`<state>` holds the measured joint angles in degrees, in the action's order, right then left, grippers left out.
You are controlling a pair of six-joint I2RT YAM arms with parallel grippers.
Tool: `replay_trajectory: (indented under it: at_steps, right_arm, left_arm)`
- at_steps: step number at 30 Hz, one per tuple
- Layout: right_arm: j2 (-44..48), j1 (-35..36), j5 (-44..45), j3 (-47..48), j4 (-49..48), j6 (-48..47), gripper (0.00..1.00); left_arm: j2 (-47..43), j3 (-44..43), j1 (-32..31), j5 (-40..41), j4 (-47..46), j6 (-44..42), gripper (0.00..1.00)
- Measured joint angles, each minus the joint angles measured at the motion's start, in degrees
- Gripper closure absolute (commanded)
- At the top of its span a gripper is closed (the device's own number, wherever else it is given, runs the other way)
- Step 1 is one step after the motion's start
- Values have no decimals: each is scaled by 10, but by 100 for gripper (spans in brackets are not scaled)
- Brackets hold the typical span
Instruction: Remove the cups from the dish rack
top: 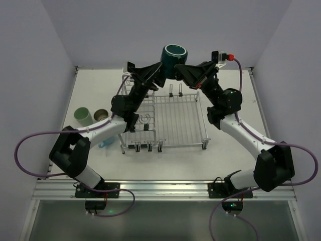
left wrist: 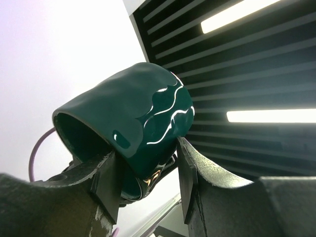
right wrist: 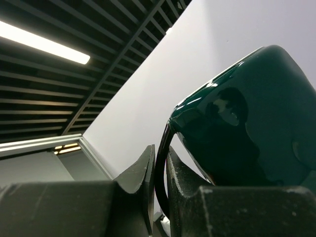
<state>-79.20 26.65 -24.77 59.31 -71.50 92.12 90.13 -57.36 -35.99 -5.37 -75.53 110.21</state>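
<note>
The step in hand looked like a hand-over in mid-air: the dark teal cup [top: 174, 54] hung between the two claws, high above the dish rack [top: 175, 118]. The right claw [right wrist: 159, 158] was clenched on the thin dark handle loop of that cup. The left claw [left wrist: 146, 163] straddled the cup's wall at the rim, one finger inside the mouth and one outside, though I cannot tell whether it was squeezing or only resting there. By my reading, the next move called for a firm left grip before the right one let go, then a descent to the surface [top: 185, 165]. Counted: one cup aloft and two cups standing on the surface far below and outboard of the left claw, a pale green cup [top: 83, 116] and a brown cream-lined cup [top: 102, 115] just beside it. A light-blue object [top: 105, 144], probably the mug, lay half hidden under the left arm. I could not find the clear glass. There was one rack, its flat grid bare of cups.
</note>
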Motion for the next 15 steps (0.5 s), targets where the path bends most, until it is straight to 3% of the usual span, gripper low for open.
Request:
replay_trajectory:
  at_steps: [8, 15]
  right_arm:
    - [-26, 21, 17, 19, 0, 2, 100]
    - [-30, 27, 18, 29, 4, 5, 100]
  left_arm:
    - [12, -39, -7, 15, 2, 8, 49]
    - [6, -47, -13, 19, 0, 14, 59]
